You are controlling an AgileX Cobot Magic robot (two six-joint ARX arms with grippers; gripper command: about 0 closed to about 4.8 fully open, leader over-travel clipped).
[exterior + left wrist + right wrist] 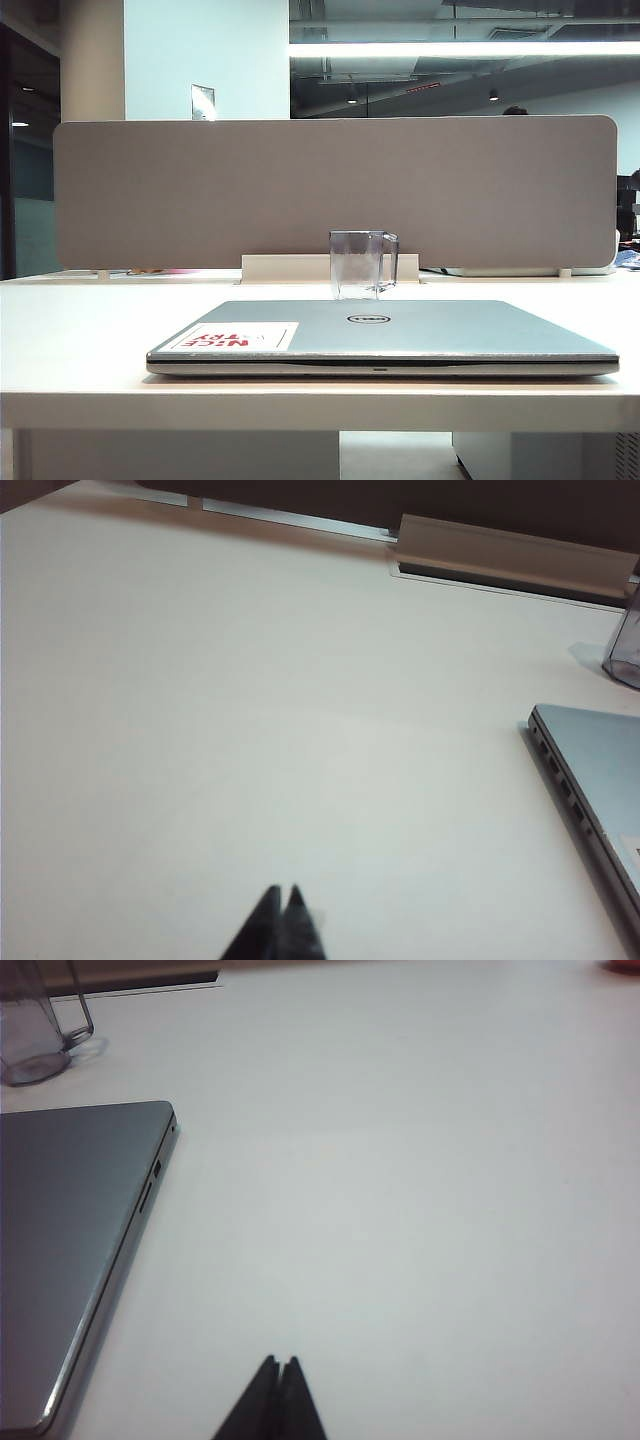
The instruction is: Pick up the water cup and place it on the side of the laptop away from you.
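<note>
Closest to me, both pairs of fingers, left point(283, 895) and right point(281, 1365), sit pressed together over bare white surface point(250, 730), holding nothing. Beyond my right fingers, past the closed silver-grey Dell laptop point(70, 1250), stands the small clear faceted water cup point(35, 1030) with its handle, upright on the laptop's far side. I judge placement complete; best to keep clear.

Upright water cup point(360, 264) behind closed laptop point(400, 335)
</note>
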